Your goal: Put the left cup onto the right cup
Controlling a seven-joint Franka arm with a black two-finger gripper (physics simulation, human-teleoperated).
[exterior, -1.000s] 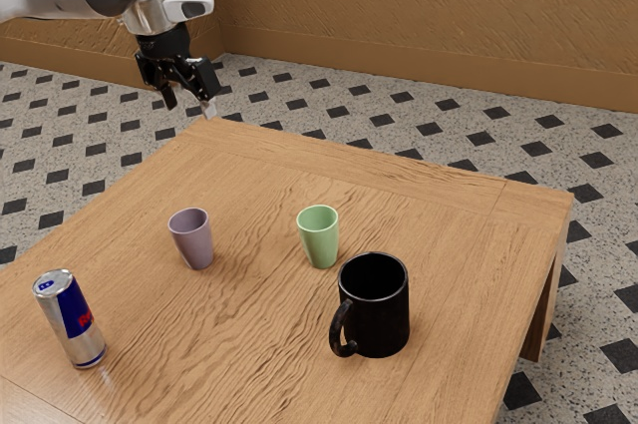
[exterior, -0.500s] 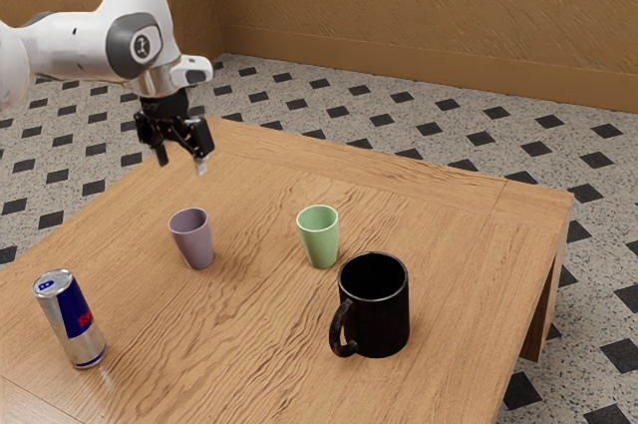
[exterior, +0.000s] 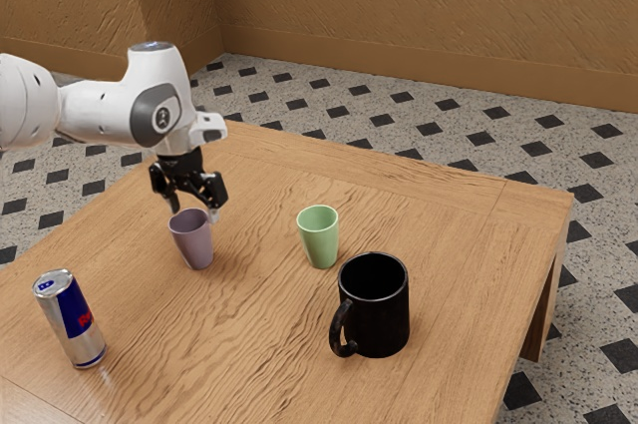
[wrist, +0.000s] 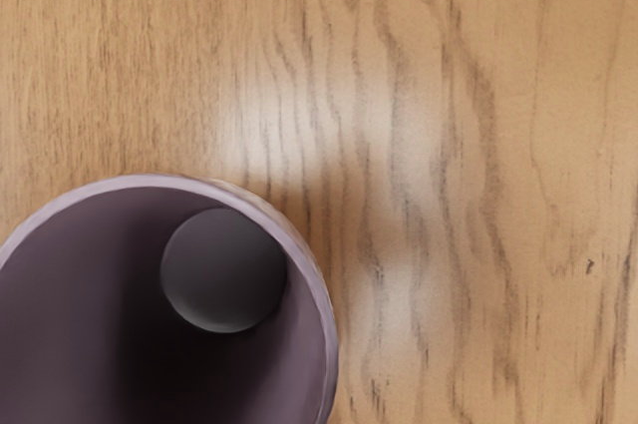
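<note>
A simulated Franka arm's black gripper (exterior: 191, 209) hovers right over the purple cup (exterior: 191, 239), the left of two small cups on a wooden table (exterior: 429, 207). Its fingers are parted to roughly the width of the cup's mouth and hold nothing. The purple cup stands upright and well apart from its target, the green cup (exterior: 318, 235), which stands toward the exterior view's right with a black mug (exterior: 374, 304) just beside it. The wrist view looks straight down into the purple cup (wrist: 110, 344), which sits off-centre under the hand. That offset is the likely risk: a fingertip meeting the rim rather than clearing it could tip or shove the light cup. The tapered wall may also let the cup slip upward out of a squeeze set too low. Later, a carry that is too low could knock the green cup over or clip the mug. Whether the fingertips already touch the rim, and whether either finger sits inside the rim or outside it, cannot be made out. The frame edge cuts off part of the purple cup in the wrist view. The arm's base lies beyond the exterior view's left, and an energy drink can (exterior: 70, 318) stands near the table's front corner.
</note>
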